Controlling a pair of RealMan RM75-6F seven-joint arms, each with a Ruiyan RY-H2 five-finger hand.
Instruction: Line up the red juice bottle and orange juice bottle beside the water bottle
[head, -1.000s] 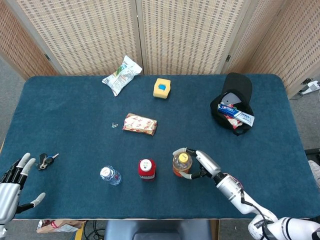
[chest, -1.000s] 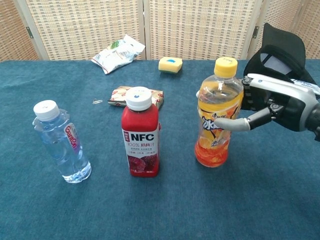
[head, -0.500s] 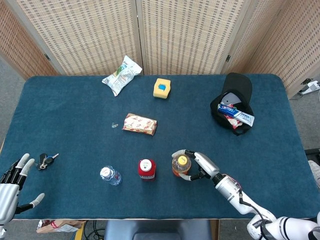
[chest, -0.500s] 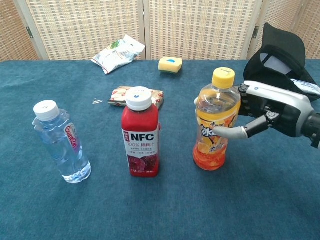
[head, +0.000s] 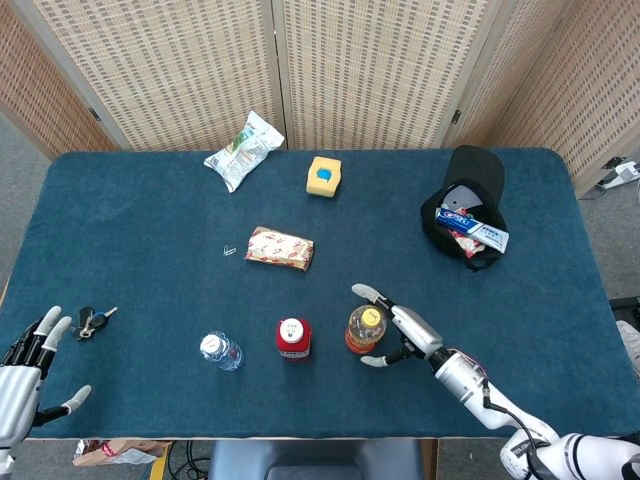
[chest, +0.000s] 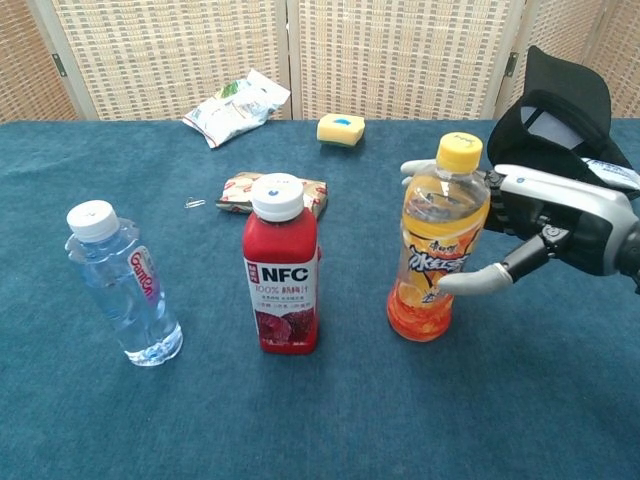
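Three bottles stand in a row near the table's front edge. The clear water bottle (head: 220, 350) (chest: 120, 285) is leftmost, the red juice bottle (head: 293, 338) (chest: 285, 270) stands in the middle, and the orange juice bottle (head: 365, 328) (chest: 438, 250) is on the right. My right hand (head: 405, 328) (chest: 560, 225) is just right of the orange bottle with its fingers spread apart around it; the thumb tip lies close to the label. My left hand (head: 25, 375) rests open at the front left corner, holding nothing.
Keys (head: 93, 322) lie by the left hand. A wrapped snack bar (head: 280, 248) (chest: 275, 193) and a paper clip (head: 229, 250) lie mid-table. Further back are a chip bag (head: 244, 150), a yellow sponge (head: 323, 176) and, at right, a black cap (head: 468, 215) (chest: 560, 100) holding toothpaste.
My right hand has let go of the orange juice bottle: its fingers, wrapped around the bottle before, are now spread apart. The bottle stands on the table. The left hand has not moved.
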